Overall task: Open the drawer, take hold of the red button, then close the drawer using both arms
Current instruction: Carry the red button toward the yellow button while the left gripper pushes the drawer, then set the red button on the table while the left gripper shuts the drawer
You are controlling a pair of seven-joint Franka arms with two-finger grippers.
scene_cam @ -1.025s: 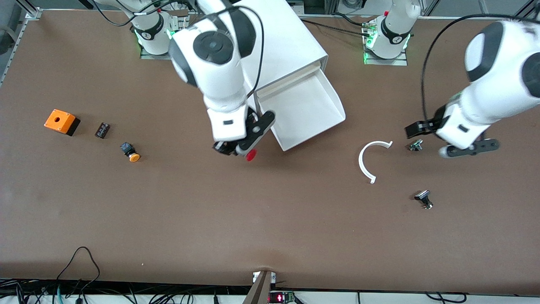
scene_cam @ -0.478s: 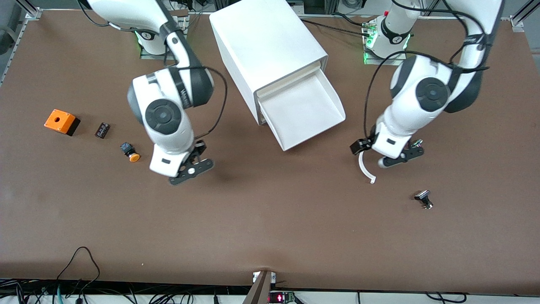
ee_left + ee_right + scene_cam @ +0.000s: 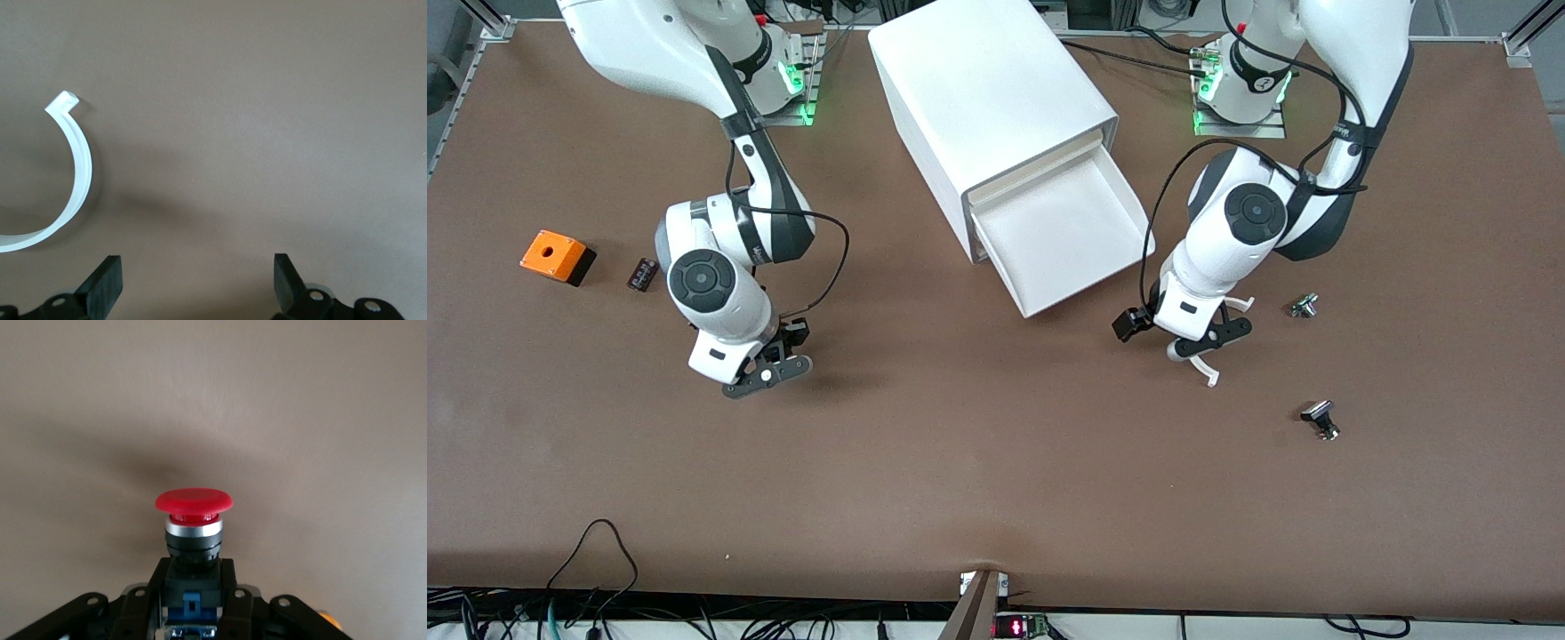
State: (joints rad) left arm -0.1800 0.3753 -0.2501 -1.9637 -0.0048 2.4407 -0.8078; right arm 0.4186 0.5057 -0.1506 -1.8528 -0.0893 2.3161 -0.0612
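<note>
The lowest drawer (image 3: 1067,233) of the white cabinet (image 3: 996,98) stands pulled out, and its tray looks empty. My right gripper (image 3: 769,373) is over bare table toward the right arm's end, well clear of the cabinet. It is shut (image 3: 193,597) on the black-blue body of the button (image 3: 193,501), with the red cap pointing away from the hand. The hand hides the button in the front view. My left gripper (image 3: 1209,338) is open and empty (image 3: 197,283) over the table beside the open drawer's front, above a white curved strip (image 3: 77,173).
An orange box with a hole (image 3: 558,256) and a small black part (image 3: 642,274) lie toward the right arm's end. An orange speck (image 3: 327,620) shows beside the right hand. The curved strip (image 3: 1209,373), a small metal part (image 3: 1303,307) and a black part (image 3: 1320,420) lie toward the left arm's end.
My right gripper carried the red button away from the drawer's front toward the right arm's end. My left gripper swung in toward the drawer, over the curved strip.
</note>
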